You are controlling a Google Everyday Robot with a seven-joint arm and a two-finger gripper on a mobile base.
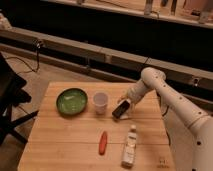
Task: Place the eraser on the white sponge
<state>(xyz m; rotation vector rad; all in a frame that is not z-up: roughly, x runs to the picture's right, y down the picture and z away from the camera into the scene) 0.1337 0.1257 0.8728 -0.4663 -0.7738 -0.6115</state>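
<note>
My gripper (121,107) is at the table's middle right, just right of the white cup. It is shut on a dark rectangular eraser (119,109), held tilted. The white sponge (128,116) lies on the table directly under and just right of the eraser, mostly hidden by it. The eraser sits very low over the sponge; I cannot tell if they touch. My white arm (150,82) reaches in from the right.
On the wooden table (65,140) are a green bowl (71,101) at the left, a white cup (101,101) beside the gripper, a red-orange stick-shaped object (103,142) in front, and a pale bottle (130,147) lying at the front right.
</note>
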